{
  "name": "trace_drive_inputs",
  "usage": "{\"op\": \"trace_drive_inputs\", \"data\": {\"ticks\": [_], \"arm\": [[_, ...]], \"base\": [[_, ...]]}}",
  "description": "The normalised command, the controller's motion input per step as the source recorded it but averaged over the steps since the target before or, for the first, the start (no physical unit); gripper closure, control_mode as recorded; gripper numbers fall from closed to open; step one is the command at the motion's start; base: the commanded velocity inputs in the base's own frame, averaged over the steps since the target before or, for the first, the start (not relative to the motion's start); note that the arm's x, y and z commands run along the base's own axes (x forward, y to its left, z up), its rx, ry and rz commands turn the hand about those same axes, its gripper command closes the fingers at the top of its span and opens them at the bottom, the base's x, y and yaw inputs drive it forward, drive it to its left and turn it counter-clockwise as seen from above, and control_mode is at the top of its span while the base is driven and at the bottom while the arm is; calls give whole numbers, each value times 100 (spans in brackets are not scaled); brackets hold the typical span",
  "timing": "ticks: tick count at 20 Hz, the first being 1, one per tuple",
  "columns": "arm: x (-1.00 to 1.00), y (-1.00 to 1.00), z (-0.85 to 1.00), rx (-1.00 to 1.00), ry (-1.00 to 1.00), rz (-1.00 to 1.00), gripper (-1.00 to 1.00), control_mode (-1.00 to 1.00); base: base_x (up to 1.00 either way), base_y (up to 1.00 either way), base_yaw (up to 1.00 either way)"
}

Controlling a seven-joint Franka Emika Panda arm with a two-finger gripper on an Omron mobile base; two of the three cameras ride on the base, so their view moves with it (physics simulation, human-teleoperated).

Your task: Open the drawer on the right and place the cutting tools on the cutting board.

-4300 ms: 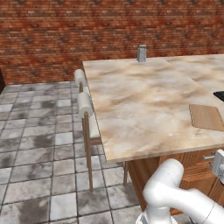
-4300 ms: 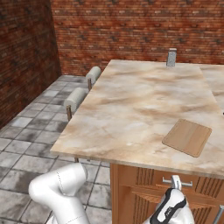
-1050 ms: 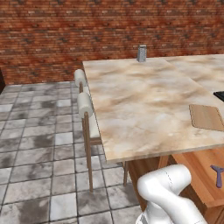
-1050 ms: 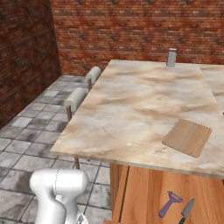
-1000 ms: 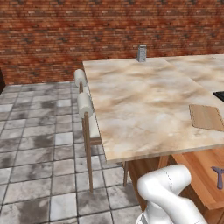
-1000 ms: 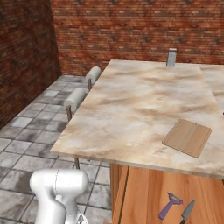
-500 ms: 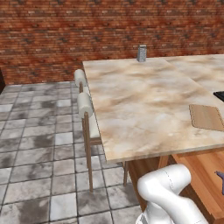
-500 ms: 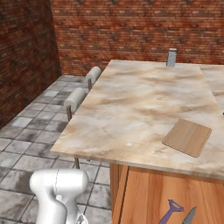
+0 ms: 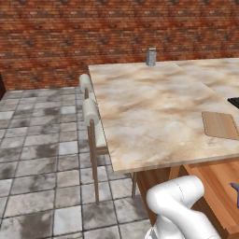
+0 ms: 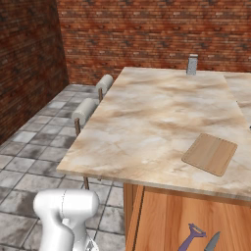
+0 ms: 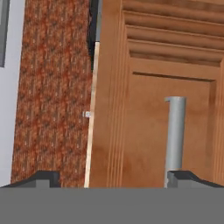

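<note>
At lower right of the right base view lie the cutting tools [image 10: 198, 238] in the pulled-out drawer [image 10: 162, 215], long axes running up-right toward the cutting board [image 10: 211, 153] on the worktop [image 10: 152, 112]. End effector [image 11: 113, 178] spread wide, empty, facing a cabinet front.

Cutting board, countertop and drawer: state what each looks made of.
Cutting board: light tan wood, matte, with a faint grain and a darker groove near its edge. Countertop: beige marbled stone or a stone-look laminate, smooth; the veining suggests it. Drawer: orange-brown wood with streaky grain, possibly veneer.
</note>
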Motion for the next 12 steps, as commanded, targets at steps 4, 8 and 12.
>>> {"op": "trace_drive_inputs", "data": {"ticks": [4,8,12], "arm": [[-3,0,66,-1,8,-7,-100,-100],[-3,0,61,-2,11,-2,-100,-100],[0,0,54,-1,14,0,-100,-100]], "base": [[0,0,0],[0,0,0],[0,0,0]]}}
